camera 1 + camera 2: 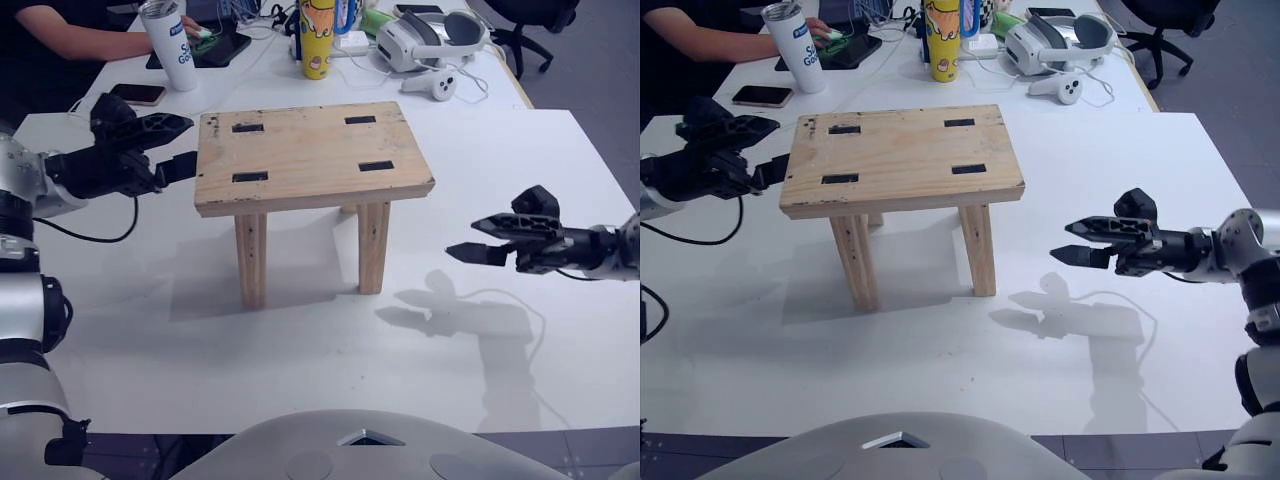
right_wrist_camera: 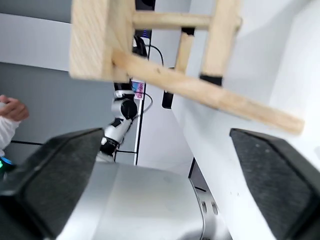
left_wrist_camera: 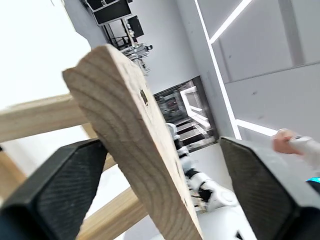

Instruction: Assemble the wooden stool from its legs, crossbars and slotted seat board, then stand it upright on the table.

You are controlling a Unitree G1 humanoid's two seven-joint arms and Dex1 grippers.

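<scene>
Stool (image 1: 310, 196) standing upright on table (image 1: 300, 350): seat (image 1: 305, 148) sitting on top, legs (image 1: 251, 258) pointing down, crossbars (image 2: 200, 92) running under seat. Left gripper (image 1: 185, 143) hovering at seat's left edge, fingers (image 3: 55, 195) spread apart, board edge sitting between them, not clamping it. Right gripper (image 1: 465, 240) hanging over table well right of stool, fingers apart, holding nothing. Tumbler (image 1: 168, 45), yellow bottle (image 1: 318, 40) and headset (image 1: 430, 40) sitting on desk behind.

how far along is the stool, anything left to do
Done: the stool stands upright on the white table, legs fitted under its slotted seat. In hand: nothing; left gripper open at the seat's left edge, right gripper open, apart. Left: seemingly only backing the left gripper away.
</scene>
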